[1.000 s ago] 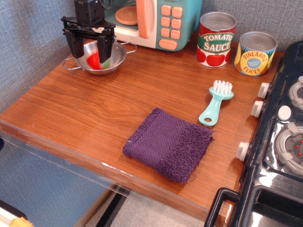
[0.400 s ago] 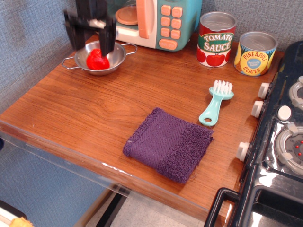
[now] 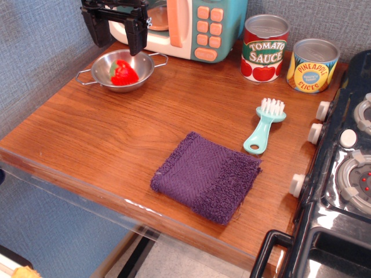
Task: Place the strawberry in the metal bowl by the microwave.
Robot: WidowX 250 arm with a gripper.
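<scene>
— So, what is your hand (image 3: 119, 33) doing?

— It hangs above the bowl (image 3: 145, 68) with its two fingers (image 3: 136, 36) spread wide and nothing between them. It touches nothing that I can see; there is clear air between the fingertips and the rim.

— And the strawberry (image 3: 123, 73)?

— It lies inside the bowl, tipped on its side, green cap toward the back left. I judge it has settled, since it rests low against the bowl's floor.

— Why is the bowl where it is?

— It sits at the back left of the table (image 3: 116, 139), just in front of the microwave (image 3: 191, 26), which is the spot the task names. With the strawberry in it, I would call the job done.

— Anything else nearby to worry about?

— Little. The tomato sauce can (image 3: 264, 47) and the pineapple can (image 3: 313, 65) stand well to the right, the brush (image 3: 264, 126) and the purple cloth (image 3: 206, 175) lie nearer the front, all far apart from my hand. If I pull away, I need only avoid the microwave door behind my fingers.
</scene>
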